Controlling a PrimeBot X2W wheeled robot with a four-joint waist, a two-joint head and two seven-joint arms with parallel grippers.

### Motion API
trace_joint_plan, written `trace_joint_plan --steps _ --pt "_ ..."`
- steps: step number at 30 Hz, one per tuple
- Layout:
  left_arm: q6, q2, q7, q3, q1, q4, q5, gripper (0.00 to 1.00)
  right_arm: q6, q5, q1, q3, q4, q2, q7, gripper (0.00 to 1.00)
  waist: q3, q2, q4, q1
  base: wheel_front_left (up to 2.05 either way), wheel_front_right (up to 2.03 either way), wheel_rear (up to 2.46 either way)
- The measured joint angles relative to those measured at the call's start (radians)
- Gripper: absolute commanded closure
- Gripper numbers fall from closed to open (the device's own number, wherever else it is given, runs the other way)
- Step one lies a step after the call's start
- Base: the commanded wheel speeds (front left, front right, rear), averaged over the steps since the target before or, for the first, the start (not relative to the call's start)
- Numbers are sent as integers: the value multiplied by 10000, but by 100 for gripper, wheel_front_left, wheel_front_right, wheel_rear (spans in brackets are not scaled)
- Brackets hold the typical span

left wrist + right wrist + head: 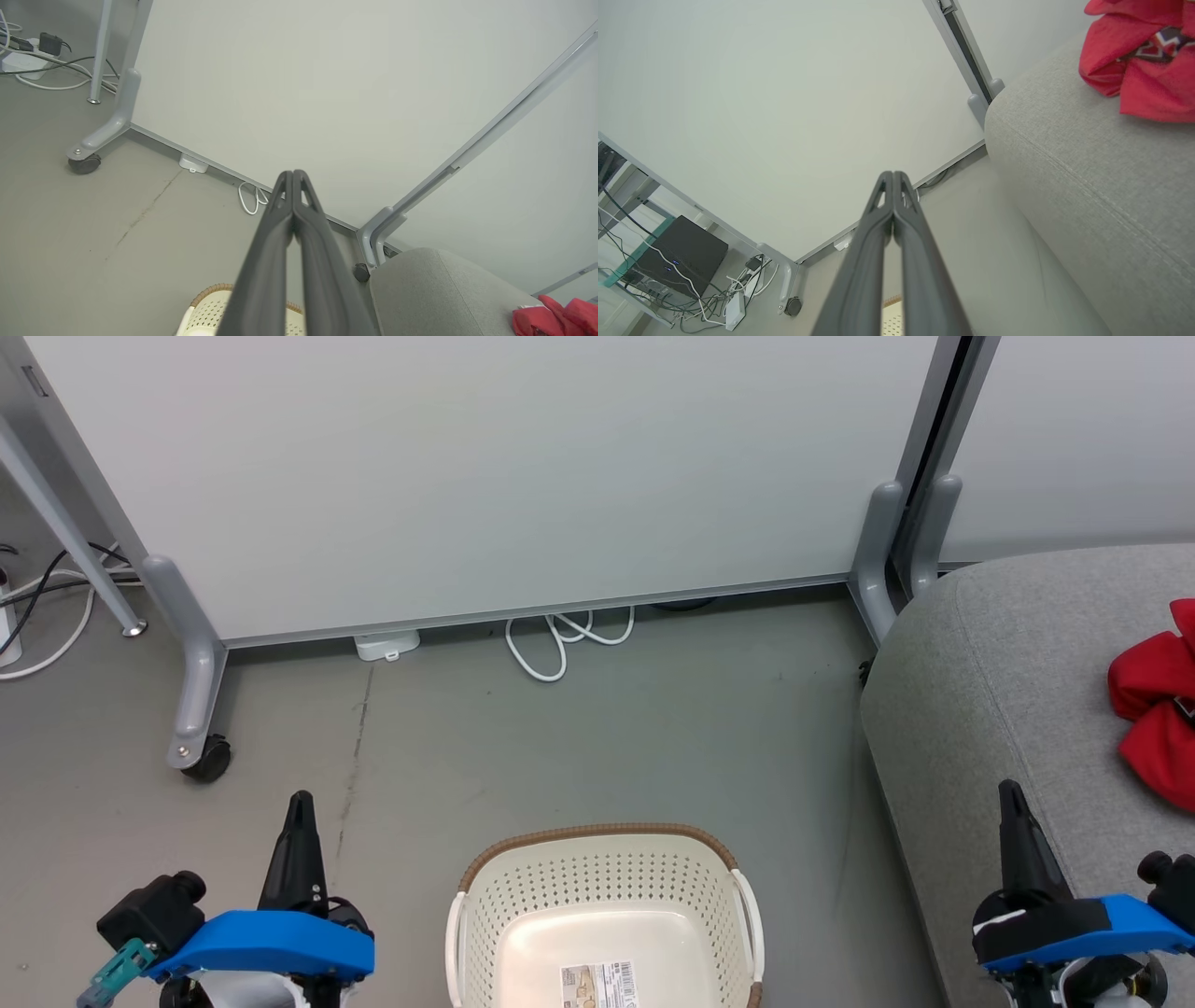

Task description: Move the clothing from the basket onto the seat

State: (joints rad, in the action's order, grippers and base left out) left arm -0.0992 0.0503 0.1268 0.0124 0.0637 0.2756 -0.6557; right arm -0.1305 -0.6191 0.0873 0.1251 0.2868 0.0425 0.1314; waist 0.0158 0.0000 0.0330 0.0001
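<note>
Basket [597, 831] flanked by left gripper [301, 807] and right gripper [1011, 798].
Both point forward, fingers pressed together; right wrist view adds dark-and-white print on clothing [1148, 88].

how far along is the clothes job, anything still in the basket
Done: the basket holds just its paper label, and red clothing lies bunched on the grey seat. In hand: nothing; the left gripper and right gripper are shut with empty fingers. Left: apparently nothing, though the basket's near end is cut off from view.
</note>
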Motion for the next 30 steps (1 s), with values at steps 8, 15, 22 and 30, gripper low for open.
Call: trace_joint_plan --steps 8,15,22,30 --pt "-46 0 -293 -132 38 -33 -1143 100 0 -1193 6 -13 -54 2 -286 100 -10 0 -27 0 0 0 0" --pt "-73 0 -552 -299 58 -73 -2194 100 0 -2301 12 -27 -92 4 -564 100 -21 0 -54 0 0 0 0" --pt "-90 -2 -759 -384 116 -98 -3064 100 0 -3162 14 -33 -130 6 -777 100 -30 0 -78 0 0 0 0" --pt "-121 -2 -999 -525 167 -132 -3960 100 0 -4134 19 -42 -167 10 -1037 100 -40 0 -106 0 0 0 0"
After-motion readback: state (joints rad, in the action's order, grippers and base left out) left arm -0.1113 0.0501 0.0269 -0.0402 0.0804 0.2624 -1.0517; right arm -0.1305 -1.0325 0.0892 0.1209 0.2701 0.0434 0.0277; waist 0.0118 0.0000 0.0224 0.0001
